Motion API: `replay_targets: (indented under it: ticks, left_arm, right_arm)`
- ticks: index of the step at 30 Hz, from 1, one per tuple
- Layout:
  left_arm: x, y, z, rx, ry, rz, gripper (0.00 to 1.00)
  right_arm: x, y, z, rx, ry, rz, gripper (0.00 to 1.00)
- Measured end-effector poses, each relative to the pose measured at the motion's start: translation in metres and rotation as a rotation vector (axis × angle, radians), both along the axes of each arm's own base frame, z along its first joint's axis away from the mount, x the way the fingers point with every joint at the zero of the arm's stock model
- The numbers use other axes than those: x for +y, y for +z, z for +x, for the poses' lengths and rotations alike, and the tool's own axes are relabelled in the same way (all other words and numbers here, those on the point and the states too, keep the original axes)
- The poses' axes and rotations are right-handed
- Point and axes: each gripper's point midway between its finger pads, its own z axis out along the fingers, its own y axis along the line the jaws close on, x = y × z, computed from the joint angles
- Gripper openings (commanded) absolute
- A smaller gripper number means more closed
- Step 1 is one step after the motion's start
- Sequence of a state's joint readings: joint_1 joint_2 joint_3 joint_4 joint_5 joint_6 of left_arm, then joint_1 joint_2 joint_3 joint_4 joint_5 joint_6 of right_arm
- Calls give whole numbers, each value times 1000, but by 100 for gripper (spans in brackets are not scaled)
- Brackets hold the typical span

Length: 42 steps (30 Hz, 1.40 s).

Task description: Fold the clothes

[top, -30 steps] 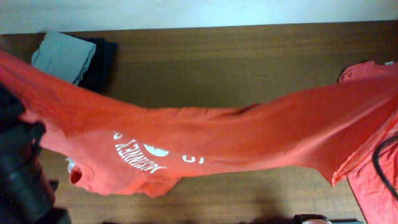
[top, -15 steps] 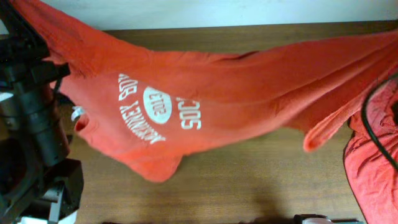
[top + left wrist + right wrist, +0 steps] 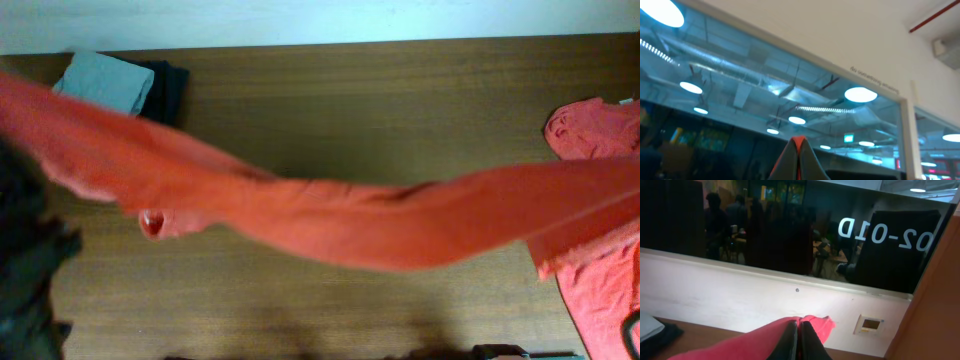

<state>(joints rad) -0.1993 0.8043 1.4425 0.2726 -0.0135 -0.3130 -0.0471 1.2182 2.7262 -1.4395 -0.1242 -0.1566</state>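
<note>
While left jaws and right jaws each clamp an end, orange-red T-shirt hangs stretched between them over tabletop; second red shirt lies near right jaws' end.

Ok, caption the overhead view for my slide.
Orange-red T-shirt stretched in mid-air over the wooden table; second shirt at the right edge, folded garments in the upper-left corner.

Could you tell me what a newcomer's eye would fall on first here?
An orange-red T-shirt hangs stretched in the air across the table, left to right. Another orange-red shirt lies crumpled at its right edge; a grey-green garment and a dark garment sit folded at the far left corner.
</note>
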Motion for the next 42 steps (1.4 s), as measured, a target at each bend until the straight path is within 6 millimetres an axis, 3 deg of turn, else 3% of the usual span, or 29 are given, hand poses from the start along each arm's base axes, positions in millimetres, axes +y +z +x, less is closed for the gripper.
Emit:
replay_targets:
  ticks: [5,8,11,15,19,22,28,32,36,42]
  left_arm:
    - [9,7,-50,-67,-2,-10,1]
    - [13,8,-66,-81,-2,-13,1]
    - [12,3,-61,-43,-1,-7,1]
    - [12,-10,-30,62,20,-12,1]
    - [10,-24,17,167,52,-24,1]
    - [3,-39,66,257,66,-16,1]
    - [-17,-89,173,450,81,23,1]
    - [-31,-140,246,587,87,56,1]
    - [-42,-190,301,697,93,81,1]
    - [-53,-259,356,831,100,113,1]
  right_arm:
    - [3,1,-12,-17,13,10,4]
    - [4,1,-16,-19,19,19,4]
    - [4,-2,-16,-6,23,24,4]
    - [5,-6,-10,17,26,36,4]
    - [4,-14,9,67,26,49,4]
    - [2,-29,37,151,23,56,4]
    - [-2,-76,122,380,17,73,4]
    - [-5,-126,183,574,8,99,4]
    - [-7,-180,231,757,-1,115,4]
    - [-13,-260,296,965,-29,121,4]
